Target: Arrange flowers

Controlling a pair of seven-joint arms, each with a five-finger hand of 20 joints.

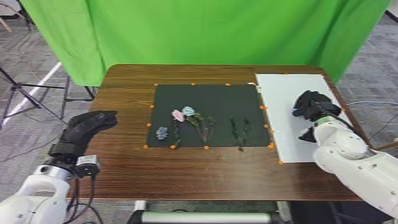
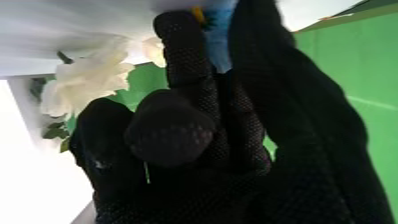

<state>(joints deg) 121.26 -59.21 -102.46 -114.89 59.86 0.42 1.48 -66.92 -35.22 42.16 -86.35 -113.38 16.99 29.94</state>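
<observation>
Flowers are laid out on a dark mat (image 1: 204,97): a pink bloom (image 1: 178,115) just beside a pale blue bloom (image 1: 188,111), with a small blue-grey cluster (image 1: 162,133) near the mat's left edge. Two leafy green stems (image 1: 240,127) lie apart to their right, roughly parallel, their tips pointing towards the curtain. That spacing looks deliberate, I'd say – the pieces are fragile, and a gap around a stem gives fingers room to place it without dragging its neighbour. The orange markers (image 1: 206,147) round the mat probably fix where it sits on the brown table (image 1: 213,175)

The right hand (image 1: 315,105) is over the white board (image 1: 284,95), to the right of the mat. In the right wrist view its longer fingers are curling in, with the thumb in front of the palm. A white flower (image 2: 89,80) with green leaves shows near that hand, and a blue thing (image 2: 220,40) shows between two fingers; whether it is touched or merely lies behind them, I cannot tell. The mat seems meant for the arrangement, so the hand is likely at the board to pick up a bloom. A light touch is called for, since a glove could snag the petals

The left hand (image 1: 89,122) rests off the mat's left side, its fingers loosely bent and holding nothing visible – well apart from the blooms, presumably so that it disturbs none of them
</observation>
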